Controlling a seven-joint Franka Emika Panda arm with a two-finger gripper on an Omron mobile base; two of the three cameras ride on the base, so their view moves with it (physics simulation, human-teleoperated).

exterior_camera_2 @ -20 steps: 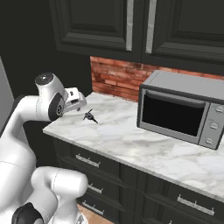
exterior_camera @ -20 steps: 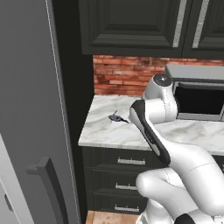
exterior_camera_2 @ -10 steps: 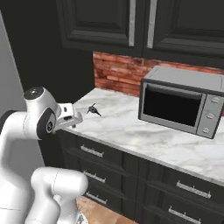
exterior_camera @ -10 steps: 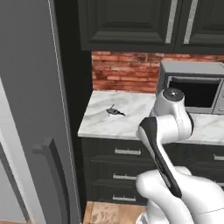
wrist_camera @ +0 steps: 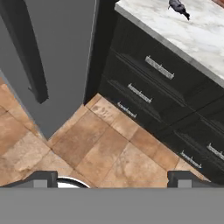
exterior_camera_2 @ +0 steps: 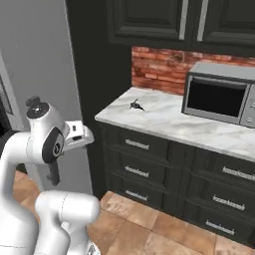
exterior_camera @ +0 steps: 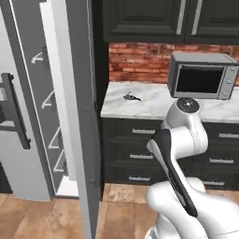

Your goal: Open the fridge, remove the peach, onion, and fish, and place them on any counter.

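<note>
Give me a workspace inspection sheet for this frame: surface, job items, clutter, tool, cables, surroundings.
Surface: marbled counter over black drawers.
Job's things: fish lies on the counter near its left end; fridge has a door standing open; peach and onion: nothing seen.
Clutter: microwave on the counter, right of the fish.
Tool: tool open, empty, aimed down at the tiled floor.
Cables: nothing seen.
Surroundings: brick backsplash, dark upper cabinets.
</note>
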